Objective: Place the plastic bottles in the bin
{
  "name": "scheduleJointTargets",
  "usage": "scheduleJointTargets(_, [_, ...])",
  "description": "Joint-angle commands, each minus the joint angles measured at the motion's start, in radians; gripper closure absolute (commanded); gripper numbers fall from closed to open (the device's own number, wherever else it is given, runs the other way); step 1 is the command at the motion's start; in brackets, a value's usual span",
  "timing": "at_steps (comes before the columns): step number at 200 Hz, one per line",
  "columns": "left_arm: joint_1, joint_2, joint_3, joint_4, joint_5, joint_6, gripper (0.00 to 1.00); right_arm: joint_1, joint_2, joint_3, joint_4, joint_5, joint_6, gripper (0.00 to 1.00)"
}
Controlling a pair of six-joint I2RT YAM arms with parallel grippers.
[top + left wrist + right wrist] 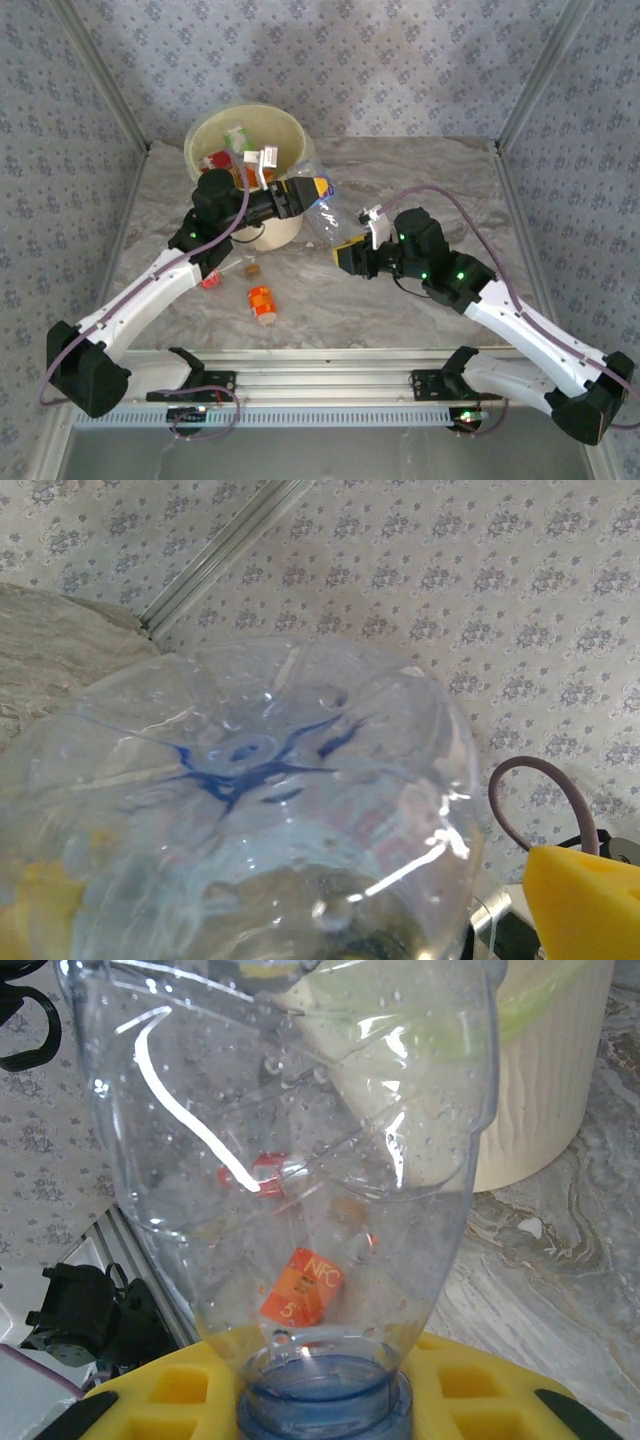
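A large clear plastic bottle hangs above the table between both grippers. My right gripper is shut on its blue neck, with yellow pads on either side. My left gripper stands wide around the bottle's base, which partly hides one finger in the left wrist view. The cream bin stands just behind, with several bottles inside. A small orange-labelled bottle lies on the table and is seen through the clear bottle in the right wrist view.
A small red-capped piece and a brown bit lie by the left arm. The bin's ribbed wall is close to the held bottle. Patterned walls and metal posts enclose the marble table.
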Motion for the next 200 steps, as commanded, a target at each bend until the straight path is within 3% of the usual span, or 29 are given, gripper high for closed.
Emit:
scheduleJointTargets(1, [0.006,-0.008,0.011,0.054,0.016,-0.014,0.07,0.009,0.013,0.036,0.009,-0.007,-0.023,0.73])
scheduleJointTargets(89, [0.013,-0.037,0.035,0.029,0.016,-0.029,0.31,0.017,0.044,0.045,0.016,-0.006,-0.035,0.72])
scheduleJointTargets(118, [0.033,-0.038,0.087,-0.075,0.011,0.021,0.31,0.018,0.036,0.044,0.027,-0.004,-0.038,0.44])
scheduleJointTargets(142, [0.1,-0.031,0.16,-0.166,0.027,0.062,0.31,0.016,-0.002,0.033,0.026,0.006,-0.046,0.22])
scheduleJointTargets(200, [0.236,0.045,0.431,-0.375,-0.009,0.218,0.31,0.005,-0.088,0.013,-0.008,0.042,-0.055,0.04])
